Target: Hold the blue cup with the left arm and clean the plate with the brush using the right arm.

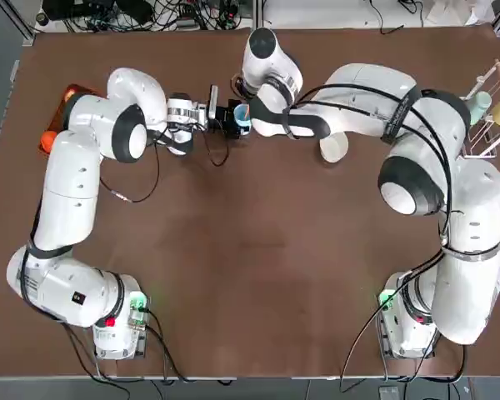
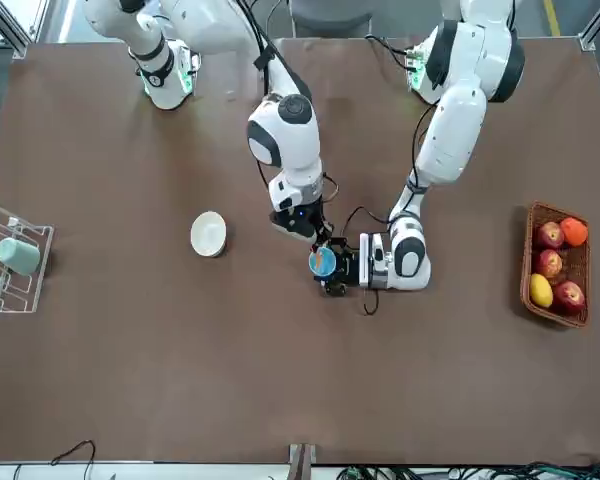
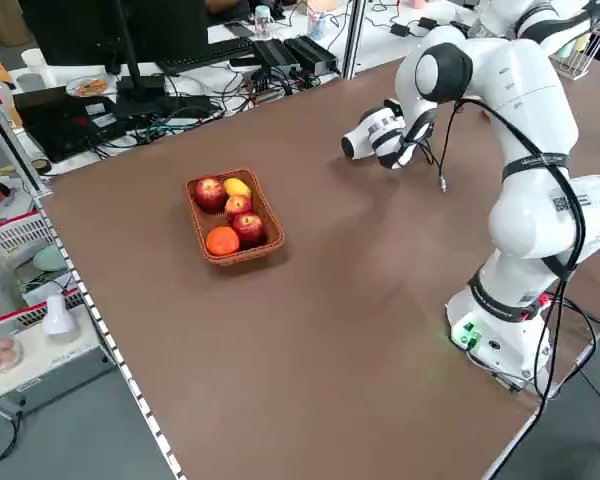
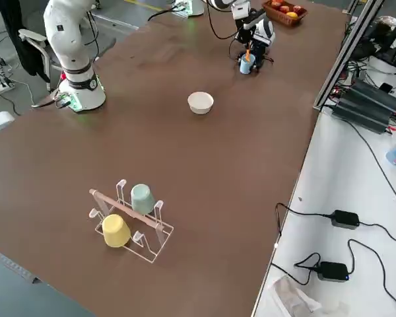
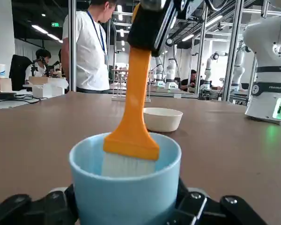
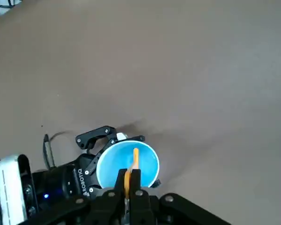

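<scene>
The blue cup (image 2: 323, 262) stands upright on the table left of the middle, with my left gripper (image 2: 334, 268) shut around its lower wall from the side. The left wrist view shows the cup (image 5: 126, 183) close up between the black fingers (image 5: 18, 206). My right gripper (image 6: 129, 180) hangs directly over the cup and is shut on the orange brush (image 5: 133, 108) by its handle. The white bristles dip inside the cup's rim. The plate (image 2: 208, 233), a small white dish, sits bare on the table toward my right, apart from both grippers.
A wicker basket (image 2: 555, 262) of fruit lies near the table's left edge. A clear rack (image 2: 10, 265) holding a teal cup and a yellow cup stands at the right edge. A person (image 5: 91, 47) stands beyond the table in the left wrist view.
</scene>
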{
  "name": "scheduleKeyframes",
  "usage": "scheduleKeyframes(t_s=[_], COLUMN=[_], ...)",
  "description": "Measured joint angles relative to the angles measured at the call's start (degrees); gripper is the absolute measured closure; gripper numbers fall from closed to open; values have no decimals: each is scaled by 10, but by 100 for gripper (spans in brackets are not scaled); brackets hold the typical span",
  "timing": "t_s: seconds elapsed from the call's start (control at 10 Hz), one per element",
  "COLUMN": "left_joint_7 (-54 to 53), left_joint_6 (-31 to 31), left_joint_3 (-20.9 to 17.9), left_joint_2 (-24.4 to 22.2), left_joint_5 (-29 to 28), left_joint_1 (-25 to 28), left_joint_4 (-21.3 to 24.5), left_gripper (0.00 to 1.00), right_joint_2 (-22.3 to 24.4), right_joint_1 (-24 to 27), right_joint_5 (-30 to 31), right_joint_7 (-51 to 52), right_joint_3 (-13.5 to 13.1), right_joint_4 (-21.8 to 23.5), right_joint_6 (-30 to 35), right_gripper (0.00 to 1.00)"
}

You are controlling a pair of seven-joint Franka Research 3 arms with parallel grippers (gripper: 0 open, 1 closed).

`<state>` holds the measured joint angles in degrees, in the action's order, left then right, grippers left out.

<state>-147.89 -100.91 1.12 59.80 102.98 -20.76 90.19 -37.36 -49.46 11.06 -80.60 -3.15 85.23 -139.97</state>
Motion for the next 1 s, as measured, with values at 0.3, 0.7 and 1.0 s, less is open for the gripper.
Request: scheduleKeyframes(t_s=[0.3,0.7,1.0], left_joint_7=[0,-3,-3], left_joint_6=[0,0,-1], left_joint_3=[0,0,0], left_joint_2=[0,0,-1], left_joint_5=[0,0,0], left_joint_1=[0,-1,-1], left_joint_4=[0,0,0], left_gripper=[31,31,31], right_joint_2=[-11,-26,-37], right_joint_1=[0,-15,-19], right_joint_5=[10,31,36], right_joint_7=[0,-26,-48], right_joint_3=[0,-2,-3], right_joint_4=[0,-1,-16], right_joint_6=[-1,-10,-10], right_gripper=[95,95,95])
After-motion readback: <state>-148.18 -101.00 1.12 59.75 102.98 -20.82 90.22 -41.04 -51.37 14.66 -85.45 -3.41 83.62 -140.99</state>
